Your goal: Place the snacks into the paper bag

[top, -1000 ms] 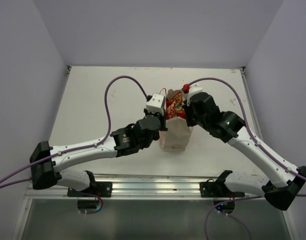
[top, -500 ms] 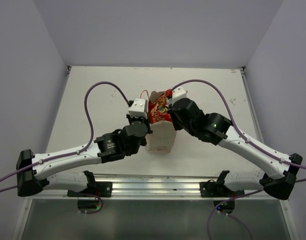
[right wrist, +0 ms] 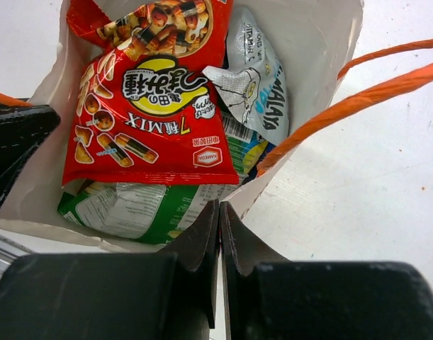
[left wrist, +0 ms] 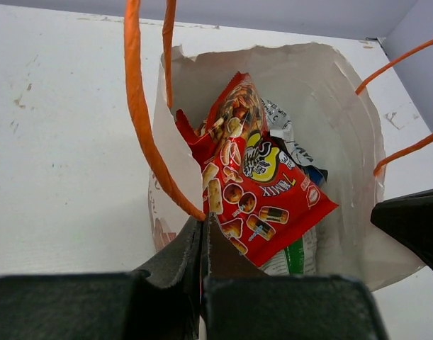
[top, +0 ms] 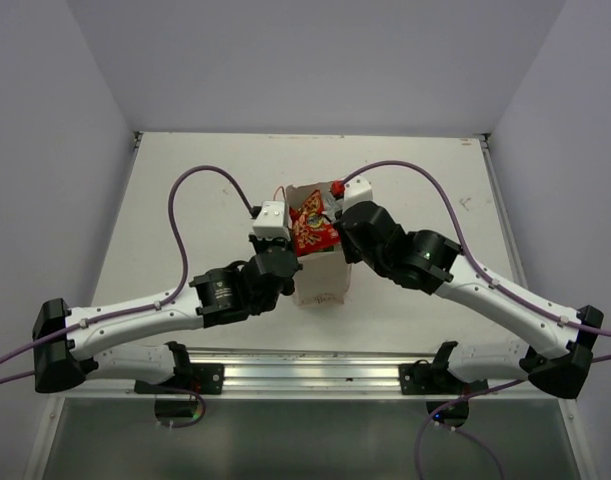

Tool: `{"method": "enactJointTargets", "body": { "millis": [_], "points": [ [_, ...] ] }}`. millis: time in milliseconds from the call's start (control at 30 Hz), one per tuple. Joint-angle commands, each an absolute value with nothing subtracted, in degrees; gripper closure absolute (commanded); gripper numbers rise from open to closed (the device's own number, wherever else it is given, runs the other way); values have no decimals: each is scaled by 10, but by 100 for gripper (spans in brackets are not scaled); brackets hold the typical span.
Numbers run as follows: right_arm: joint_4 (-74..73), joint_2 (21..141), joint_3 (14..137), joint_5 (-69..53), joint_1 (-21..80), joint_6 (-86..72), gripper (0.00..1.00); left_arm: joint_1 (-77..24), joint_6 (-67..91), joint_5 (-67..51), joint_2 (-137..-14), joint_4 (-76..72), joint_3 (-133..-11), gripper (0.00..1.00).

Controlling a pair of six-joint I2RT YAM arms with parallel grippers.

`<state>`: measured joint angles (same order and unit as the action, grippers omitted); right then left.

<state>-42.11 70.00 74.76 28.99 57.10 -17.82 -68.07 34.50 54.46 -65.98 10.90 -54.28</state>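
Observation:
The white paper bag [top: 320,285] stands upright mid-table between my two arms. Its mouth is open, and snacks fill it. A red mix packet [left wrist: 266,198] lies on top, over a silver-blue packet [right wrist: 259,92] and a green packet [right wrist: 131,209]. My left gripper [left wrist: 204,223] is shut on the bag's left rim, where an orange-red string handle [left wrist: 138,106] is attached. My right gripper [right wrist: 220,207] is shut on the opposite rim, beside the other handle [right wrist: 344,106]. In the top view the left gripper [top: 285,255] and right gripper [top: 343,240] flank the bag's mouth.
White table [top: 185,200] with grey walls on three sides. Purple cables [top: 185,200] loop over both arms. An aluminium rail [top: 305,365] runs along the near edge. No loose packets show on the table.
Both grippers and the bag they hold have shifted left across the table, most of it in the first half second. The grips have not changed.

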Motion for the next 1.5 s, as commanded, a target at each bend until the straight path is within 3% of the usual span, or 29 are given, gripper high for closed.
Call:
{"method": "enactJointTargets", "body": {
  "millis": [0, 100, 133, 167, 200, 267, 433, 567, 667, 800, 1100, 1233, 1333, 1467],
  "points": [
    [-412, 681, 738, 306, 576, -198, 93, -686, 382, 561, -671, 124, -565, 100],
    [-408, 678, 747, 312, 576, -186, 65, -690, 365, 581, -664, 109, -575, 62],
    [-405, 677, 757, 315, 576, -180, 57, -691, 342, 587, -663, 100, -578, 39],
    [-403, 677, 760, 321, 575, -169, 44, -691, 329, 600, -660, 91, -584, 29],
    [-395, 678, 765, 323, 575, -161, 40, -691, 310, 606, -654, 59, -586, 17],
    [-386, 675, 780, 332, 576, -143, 34, -692, 246, 632, -644, 20, -592, 8],
    [-364, 645, 802, 399, 575, -131, 31, -694, 74, 699, -590, -143, -598, 4],
    [-362, 591, 785, 491, 576, -114, 22, -692, -68, 769, -527, -299, -548, 2],
    [-367, 537, 746, 574, 576, -110, 19, -645, -55, 763, -458, -264, -508, 0],
    [-363, 459, 676, 640, 575, -104, 17, -547, 40, 712, -368, -79, -479, 0],
    [-415, 410, 601, 708, 574, -151, 22, -362, 130, 471, -403, 44, -421, 0],
    [-432, 428, 613, 722, 575, -164, 20, -161, 176, 241, -476, 55, -443, 0],
    [-448, 436, 619, 735, 575, -176, 14, -79, 186, 175, -494, 31, -442, 0],
    [-454, 447, 620, 745, 575, -171, 9, -70, 185, 166, -504, 32, -445, 0]
  ]
}}
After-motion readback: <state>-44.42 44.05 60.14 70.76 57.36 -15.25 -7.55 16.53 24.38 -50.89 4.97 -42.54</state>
